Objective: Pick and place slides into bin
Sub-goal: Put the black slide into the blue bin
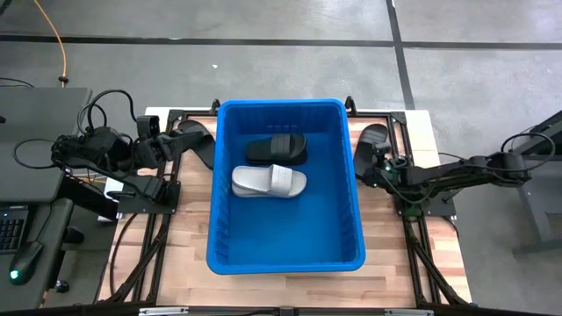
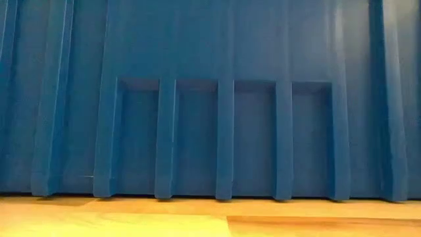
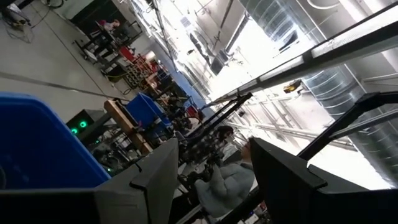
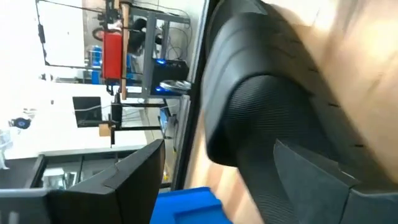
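An industrial workshop hall: taped concrete floor (image 1: 263, 61), big ceiling ducts (image 3: 280, 31), metal racks (image 3: 99, 43), a monitor (image 4: 87, 112).

Grey concrete floor (image 1: 263, 61) surrounds the wooden tabletop (image 1: 184, 233), crossed by dark taped lines (image 1: 399, 44) and an orange cable (image 1: 60, 39). A dark desk (image 1: 35, 132) stands to the left, with a keyboard (image 1: 10, 230) and mouse (image 1: 26, 259). The left wrist view looks up into a bright hall: ribbed silver ducts (image 3: 292, 37), black frame bars (image 3: 261, 81), cluttered racks (image 3: 134, 68), and a person in a light top (image 3: 227, 177). The right wrist view shows a red box, a monitor (image 4: 87, 112) and metal shelving (image 4: 165, 43).
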`<state>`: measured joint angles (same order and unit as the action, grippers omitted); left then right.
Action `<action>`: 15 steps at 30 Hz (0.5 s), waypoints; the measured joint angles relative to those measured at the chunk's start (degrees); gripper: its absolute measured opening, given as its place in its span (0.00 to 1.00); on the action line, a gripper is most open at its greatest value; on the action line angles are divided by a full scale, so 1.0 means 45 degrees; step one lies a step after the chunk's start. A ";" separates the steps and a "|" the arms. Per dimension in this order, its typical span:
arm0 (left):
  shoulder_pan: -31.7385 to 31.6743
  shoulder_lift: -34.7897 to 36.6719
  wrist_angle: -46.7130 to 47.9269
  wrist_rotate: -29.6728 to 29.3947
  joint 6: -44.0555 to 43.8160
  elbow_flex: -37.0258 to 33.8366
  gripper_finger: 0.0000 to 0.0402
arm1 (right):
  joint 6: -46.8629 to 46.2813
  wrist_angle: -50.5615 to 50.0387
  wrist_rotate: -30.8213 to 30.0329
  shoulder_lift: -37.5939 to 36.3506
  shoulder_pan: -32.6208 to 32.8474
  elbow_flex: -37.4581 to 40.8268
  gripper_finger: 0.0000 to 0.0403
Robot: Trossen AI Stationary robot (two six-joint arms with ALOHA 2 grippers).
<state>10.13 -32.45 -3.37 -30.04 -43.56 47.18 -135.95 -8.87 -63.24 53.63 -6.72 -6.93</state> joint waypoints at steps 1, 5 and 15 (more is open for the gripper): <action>0.0000 0.0000 0.0002 0.0089 -0.0002 0.0000 0.48 | 0.0228 0.0052 -0.0005 0.0000 -0.0095 -0.0122 0.71; 0.0000 0.0000 0.0002 0.0494 0.0003 0.0000 0.48 | 0.0992 0.0623 -0.0094 -0.0005 -0.0546 -0.0365 0.71; 0.0000 0.0000 0.0022 0.0520 0.0258 0.0000 0.48 | 0.1894 0.1024 0.1683 -0.0005 -0.2339 -0.0352 0.71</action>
<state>10.13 -32.45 -3.27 -27.70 -42.40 47.18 -127.43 -4.26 -55.67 53.60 -17.24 -8.51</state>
